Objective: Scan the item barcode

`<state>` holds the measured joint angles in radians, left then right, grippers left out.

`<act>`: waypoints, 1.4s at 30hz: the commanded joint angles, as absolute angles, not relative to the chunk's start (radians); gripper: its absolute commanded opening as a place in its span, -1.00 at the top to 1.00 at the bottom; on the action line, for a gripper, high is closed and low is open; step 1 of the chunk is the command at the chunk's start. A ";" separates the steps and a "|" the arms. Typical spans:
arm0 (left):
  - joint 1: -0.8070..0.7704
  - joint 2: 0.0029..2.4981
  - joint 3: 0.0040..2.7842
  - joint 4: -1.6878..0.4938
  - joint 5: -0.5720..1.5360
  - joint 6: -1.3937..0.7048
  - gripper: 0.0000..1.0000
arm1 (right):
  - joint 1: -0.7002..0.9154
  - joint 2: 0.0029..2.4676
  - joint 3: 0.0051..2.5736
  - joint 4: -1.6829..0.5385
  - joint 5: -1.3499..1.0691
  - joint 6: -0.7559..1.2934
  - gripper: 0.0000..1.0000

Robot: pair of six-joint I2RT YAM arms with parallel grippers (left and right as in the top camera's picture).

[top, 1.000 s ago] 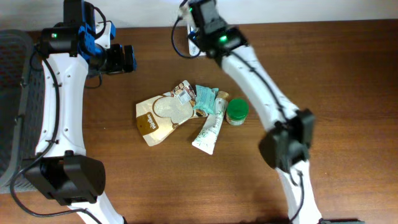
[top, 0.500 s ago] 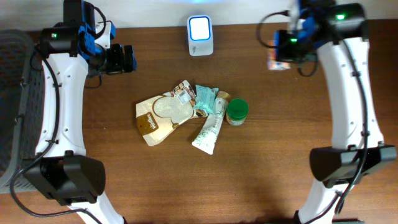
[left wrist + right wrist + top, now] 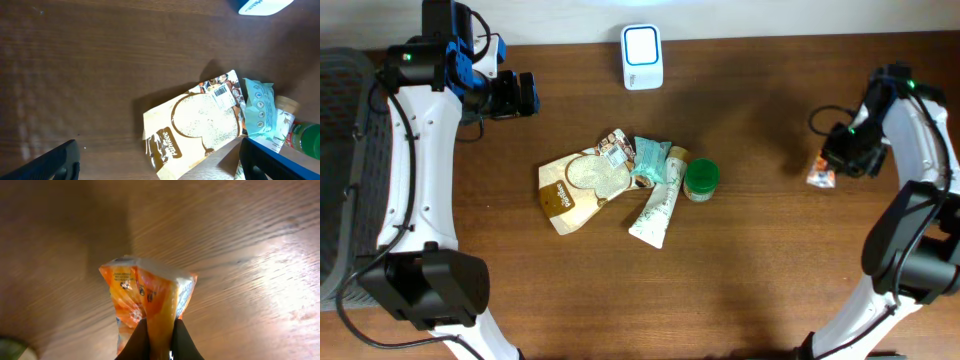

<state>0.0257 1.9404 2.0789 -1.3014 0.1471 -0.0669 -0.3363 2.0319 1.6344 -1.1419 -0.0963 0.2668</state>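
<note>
the wooden table (image 3: 620, 300) is being spanned by both arms. the left arm (image 3: 415, 150) is being held raised along the table's left side, bent at the top so that the left gripper (image 3: 525, 93) is being pointed inward, above the tabletop. its jaws are being kept spread wide, with nothing between them; in the left wrist view only the two dark fingertips (image 3: 50, 165) are being shown, at the bottom corners.

the right arm (image 3: 920, 130) is being folded near the right edge, its wrist being turned down toward the wood. the right gripper (image 3: 159, 347) is being kept clamped tight on an orange snack packet (image 3: 145, 300), which is being pinched by one edge between the dark fingers (image 3: 137, 342). the rest of the packet is being hung beyond the fingertips, close over the table; contact with the wood cannot be told.

a heap of goods is being seen ahead of and below the open left gripper: a brown pouch (image 3: 195, 125) with a barcode label near its top, a white tube (image 3: 655, 212), a teal packet (image 3: 650, 160) and a green-lidded jar (image 3: 701, 178). the white scanner (image 3: 642, 57) is being left standing well apart from the right gripper, far to its side at the table's back edge.
</note>
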 commanded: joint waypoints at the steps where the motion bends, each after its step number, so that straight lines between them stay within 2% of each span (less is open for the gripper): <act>1: 0.029 1.943 2.080 -1.303 0.157 -0.048 -0.98 | -0.368 2.025 1.576 -1.091 -0.114 0.298 0.85; 2: 0.029 1.943 2.080 -1.303 0.157 -0.048 -0.98 | -0.368 2.025 1.560 -1.074 -0.113 0.297 0.71; 4: 0.029 1.943 2.080 -1.303 0.157 -0.048 -0.98 | -0.368 2.025 1.546 -1.061 -0.113 0.297 0.30; 8: 0.029 1.943 2.080 -1.303 0.157 -0.048 -0.98 | -0.367 2.024 1.562 -1.067 -0.113 0.297 0.23; 13: 0.029 1.943 2.080 -1.303 0.157 -0.048 -0.98 | -0.358 2.008 1.669 -1.176 -0.128 0.291 0.11; 16: 0.029 1.943 2.080 -1.303 0.157 -0.048 -0.98 | -0.316 1.999 1.755 -1.249 -0.219 0.183 0.08; 19: 0.029 1.943 2.080 -1.303 0.157 -0.048 -0.98 | -0.223 1.999 1.836 -1.315 -0.320 0.054 -0.01; 22: 0.029 1.943 2.080 -1.303 0.157 -0.048 -0.99 | -0.112 2.000 1.857 -1.315 -0.321 0.017 -0.10; 25: 0.029 1.943 2.080 -1.303 0.157 -0.048 -0.98 | 0.009 2.000 1.857 -1.257 -0.276 -0.004 -0.36; 30: 0.029 1.943 2.080 -1.303 0.157 -0.048 -0.98 | 0.199 2.000 1.857 -1.180 -0.117 -0.009 -0.61; 34: 0.029 1.943 2.080 -1.303 0.157 -0.048 -0.98 | 0.297 2.001 1.857 -1.165 -0.081 -0.027 -0.87; 37: 0.029 1.943 2.080 -1.303 0.157 -0.048 -0.99 | 0.358 2.012 1.853 -1.162 -0.055 -0.027 -0.98; 42: 0.029 1.943 2.080 -1.303 0.157 -0.048 -0.98 | 0.376 2.039 1.853 -1.182 -0.046 -0.026 -0.97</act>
<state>0.0257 1.9404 2.0789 -1.3014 0.1471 -0.0669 0.3744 2.0254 1.8393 -1.1690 -0.0795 -0.0257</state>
